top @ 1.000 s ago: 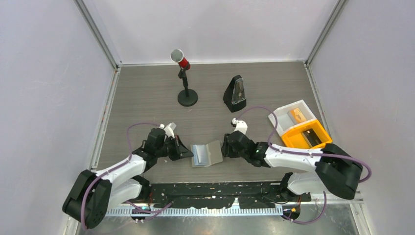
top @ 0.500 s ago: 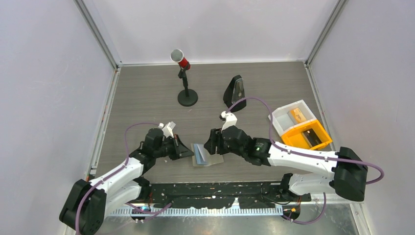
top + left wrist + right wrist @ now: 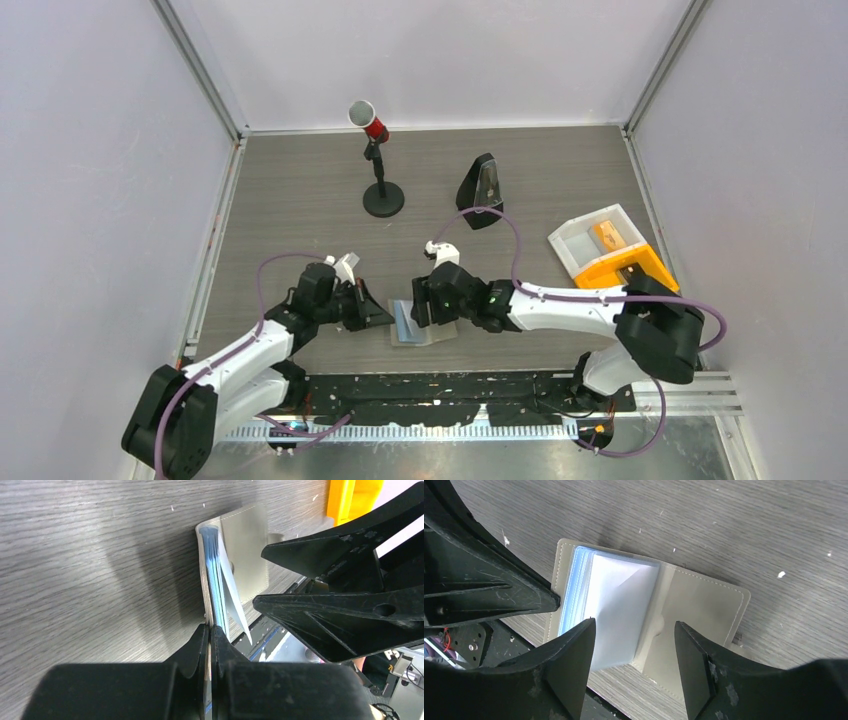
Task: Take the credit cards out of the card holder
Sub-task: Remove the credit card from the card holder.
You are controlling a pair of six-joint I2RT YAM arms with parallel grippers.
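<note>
Near the front edge of the worktop (image 3: 300, 200) lies the card holder (image 3: 415, 332), spread open (clear sleeves (image 3: 619, 600) fanned up from its left half). The left hand (image 3: 209, 630) is pinched tight on its left edge; the right hand (image 3: 634, 625) hovers above the sleeves, jaws well parted, gripping nothing.

Setting: lab test cell. Grey wood-grain table (image 3: 300, 190) boxed by plain white panels (image 3: 440, 60) on aluminium posts (image 3: 198, 65); two robot arms (image 3: 560, 308) bolted along its near edge.
</note>
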